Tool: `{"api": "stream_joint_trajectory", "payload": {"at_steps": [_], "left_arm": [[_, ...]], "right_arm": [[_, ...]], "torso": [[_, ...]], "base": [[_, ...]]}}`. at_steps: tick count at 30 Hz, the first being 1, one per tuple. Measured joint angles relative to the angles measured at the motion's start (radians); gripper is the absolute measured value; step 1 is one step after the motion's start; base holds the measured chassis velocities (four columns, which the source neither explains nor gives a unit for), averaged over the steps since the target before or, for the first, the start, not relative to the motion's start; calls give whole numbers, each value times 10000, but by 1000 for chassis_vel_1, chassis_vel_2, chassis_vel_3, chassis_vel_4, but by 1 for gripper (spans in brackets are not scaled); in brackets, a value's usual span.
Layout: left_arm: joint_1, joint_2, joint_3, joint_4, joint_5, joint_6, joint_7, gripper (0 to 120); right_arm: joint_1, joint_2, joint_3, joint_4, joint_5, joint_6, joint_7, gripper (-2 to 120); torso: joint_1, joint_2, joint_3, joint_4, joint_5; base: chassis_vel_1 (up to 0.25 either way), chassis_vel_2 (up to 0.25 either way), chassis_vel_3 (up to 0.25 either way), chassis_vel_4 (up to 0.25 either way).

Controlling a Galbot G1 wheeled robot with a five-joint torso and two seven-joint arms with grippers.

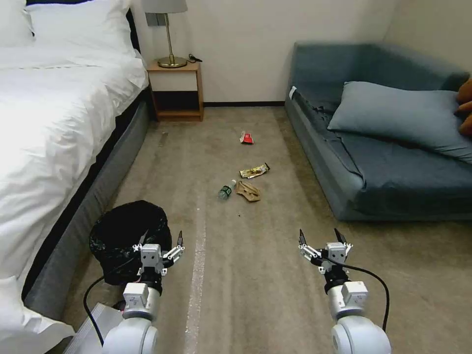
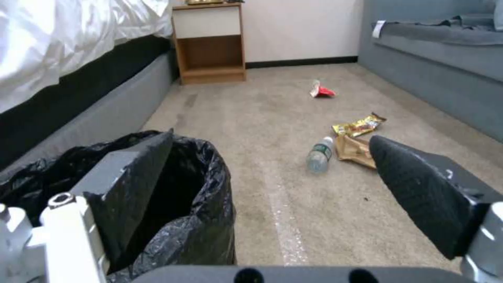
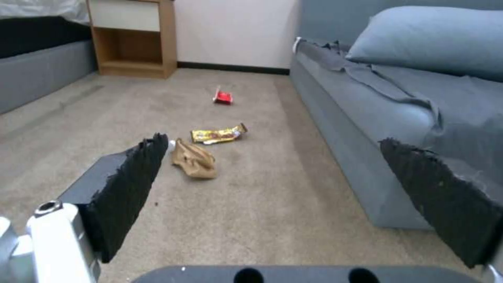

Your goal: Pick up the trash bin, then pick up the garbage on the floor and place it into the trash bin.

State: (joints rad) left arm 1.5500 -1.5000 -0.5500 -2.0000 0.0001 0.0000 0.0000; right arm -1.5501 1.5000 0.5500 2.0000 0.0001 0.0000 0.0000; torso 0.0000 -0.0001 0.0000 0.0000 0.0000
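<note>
The trash bin (image 1: 123, 231), wrapped in a crinkled black bag, stands on the carpet beside the bed. My left gripper (image 1: 160, 241) is open at the bin's right rim. In the left wrist view one finger (image 2: 131, 184) lies over the bin (image 2: 204, 220) mouth and the other stays outside it. My right gripper (image 1: 319, 234) hangs open over bare carpet, holding nothing. The garbage lies ahead: a clear bottle (image 1: 226, 190), a brown paper bag (image 1: 248, 191), a gold wrapper (image 1: 254, 171) and, farther off, a red-and-white wrapper (image 1: 246, 138).
A white bed (image 1: 49, 123) runs along the left and a blue sofa (image 1: 393, 187) with a pillow along the right. A wooden nightstand (image 1: 176, 88) with a lamp stands at the far wall. Open carpet lies between bed and sofa.
</note>
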Motion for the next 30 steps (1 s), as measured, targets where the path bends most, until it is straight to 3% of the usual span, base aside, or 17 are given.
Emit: {"api": "stream_joint_trajectory", "payload": {"at_steps": [23,30], "left_arm": [[0,0,0,0,0,1,0,100],[-87,43,3,28,-15,0,-58,89]], "right_arm": [[0,0,0,0,0,0,0,100],[64,-13,18,-63,23,78,26,100]], "torso": [[0,0,0,0,0],[0,0,0,0,0]], "base": [[0,0,0,0],[0,0,0,0]]}}
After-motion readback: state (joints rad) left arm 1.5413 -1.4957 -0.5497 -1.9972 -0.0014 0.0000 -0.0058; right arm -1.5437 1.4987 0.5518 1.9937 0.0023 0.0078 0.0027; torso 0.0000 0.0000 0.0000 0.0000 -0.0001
